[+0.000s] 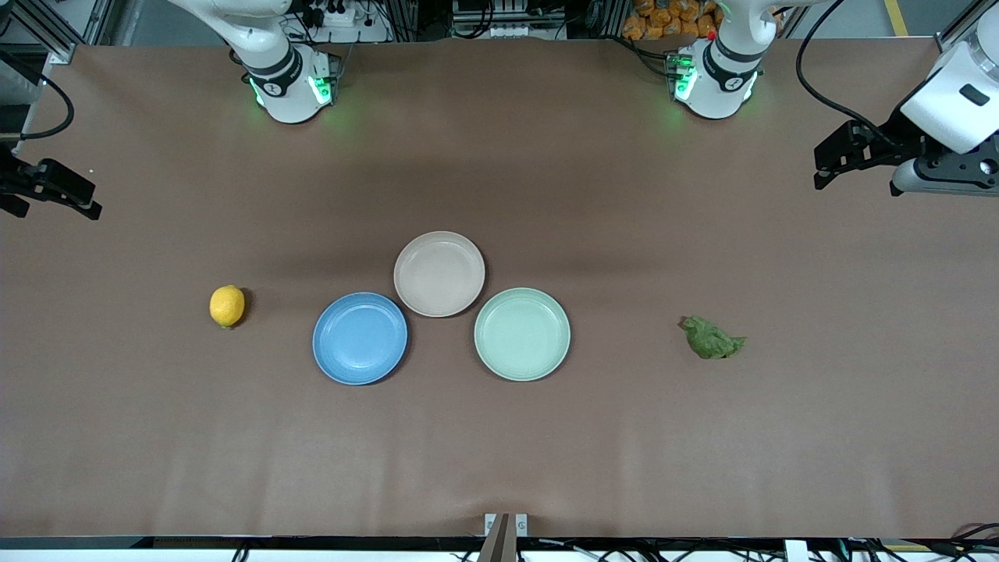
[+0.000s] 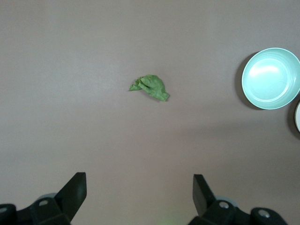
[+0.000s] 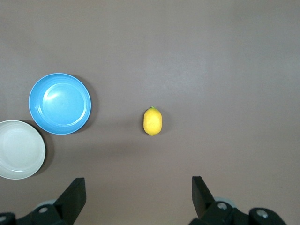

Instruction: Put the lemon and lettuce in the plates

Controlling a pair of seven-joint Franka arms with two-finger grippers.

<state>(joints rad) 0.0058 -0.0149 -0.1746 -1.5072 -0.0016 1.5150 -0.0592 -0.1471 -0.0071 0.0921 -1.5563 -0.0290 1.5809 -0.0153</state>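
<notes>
Over the table's ends — left pincer [image 2: 139, 199], right pincer [image 3: 138, 199] — agape.

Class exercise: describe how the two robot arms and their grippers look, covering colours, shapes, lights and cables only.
Both arms are white with rounded casings and black joint bands. Green lights glow at each base. The left gripper and the right gripper are black, with two angular, wedge-tipped fingers. Black cables loop beside each wrist.
</notes>
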